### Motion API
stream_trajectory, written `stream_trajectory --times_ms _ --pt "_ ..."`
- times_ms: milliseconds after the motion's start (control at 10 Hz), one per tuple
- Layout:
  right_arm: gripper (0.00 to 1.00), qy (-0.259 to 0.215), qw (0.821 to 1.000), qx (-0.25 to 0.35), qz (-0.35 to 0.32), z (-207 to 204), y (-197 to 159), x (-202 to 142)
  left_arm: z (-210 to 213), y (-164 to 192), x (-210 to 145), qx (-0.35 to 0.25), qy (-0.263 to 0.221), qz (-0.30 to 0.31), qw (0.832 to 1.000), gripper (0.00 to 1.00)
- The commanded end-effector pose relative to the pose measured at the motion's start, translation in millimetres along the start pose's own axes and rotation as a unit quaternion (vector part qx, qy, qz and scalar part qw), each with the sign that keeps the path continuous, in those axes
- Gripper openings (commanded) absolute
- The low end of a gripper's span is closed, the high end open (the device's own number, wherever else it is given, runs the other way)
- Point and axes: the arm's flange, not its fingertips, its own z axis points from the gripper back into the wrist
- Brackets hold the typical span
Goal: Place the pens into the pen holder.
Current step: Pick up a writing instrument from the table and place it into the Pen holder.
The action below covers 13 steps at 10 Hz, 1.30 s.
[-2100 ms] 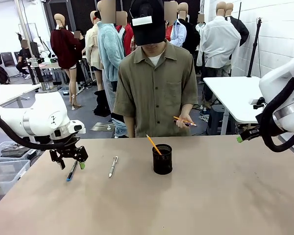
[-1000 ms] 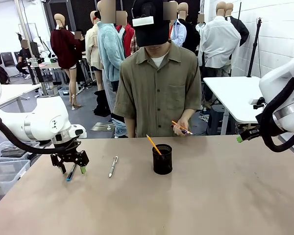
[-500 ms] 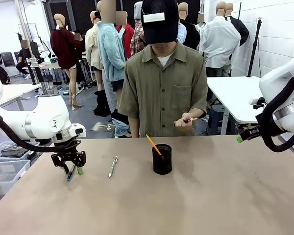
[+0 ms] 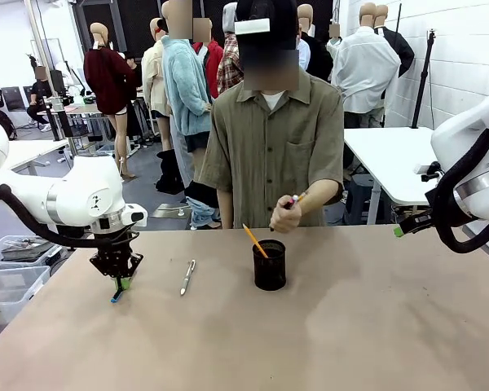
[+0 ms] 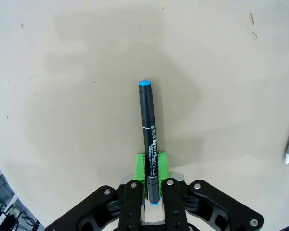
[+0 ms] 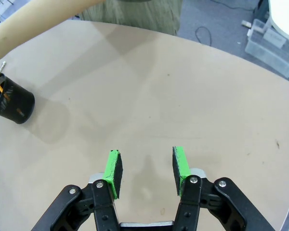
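Blue pen (image 5: 147, 120) on left, now clamped: left gripper (image 5: 151, 166) came down, jaws closed from spread. Grasp done, carry to holder (image 4: 269, 265) at centre next. Right gripper (image 6: 146, 166) spread, idle at right.

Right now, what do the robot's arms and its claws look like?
Both arms, the left arm and right arm, are rounded white shells with silver joint rings and a thick black cable looping alongside. The left gripper and right gripper are black metal linkages tipped with green pads.

White arms (image 4: 73, 199), black end effectors (image 6: 145, 154), green pads (image 6: 114, 168)
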Motion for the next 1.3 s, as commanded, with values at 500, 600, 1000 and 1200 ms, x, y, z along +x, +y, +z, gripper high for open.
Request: stream_trajectory --times_ms 500,600,1000,1200 --pt "0.55 -0.005 1.000 0.007 0.005 0.0 -2.2 -1.2 9.0 4.0 -27.5 -0.056 -0.104 -0.206 0.971 0.00" --pt "0.55 -0.005 1.000 0.007 0.005 0.0 -2.2 -1.2 8.7 5.9 -30.0 -0.066 -0.137 -0.246 0.957 0.00" --pt "0.55 -0.005 1.000 0.007 0.005 0.0 -2.2 -1.2 4.5 28.2 -32.2 -0.186 -0.216 -0.439 0.852 0.00" --pt "0.55 -0.005 1.000 0.007 0.005 0.0 -2.2 -1.2 3.7 41.4 -38.9 -0.218 -0.238 -0.506 0.800 0.00"
